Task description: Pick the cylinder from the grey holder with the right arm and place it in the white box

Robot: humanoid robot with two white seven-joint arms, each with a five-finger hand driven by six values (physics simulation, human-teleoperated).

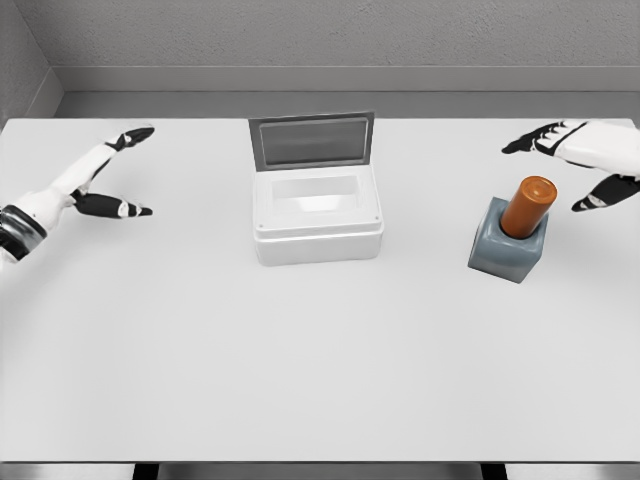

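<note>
Right hand (585, 165), fingers spread, beside the orange cylinder (527, 206) tilted in its grey holder (506, 251).

Box (317, 215) on bench (300, 360), near middle, toward rear; lid (311, 139) stands raised along its back edge. Holder (508, 240) on bench right of box, well apart, slightly nearer front. Cylinder (527, 207) in holder, tilted, top leaning right and back. Right hand (582, 165) just beside cylinder, right and behind, apart from it. Left hand (108, 175) far left of box, over bench near left edge.
</note>
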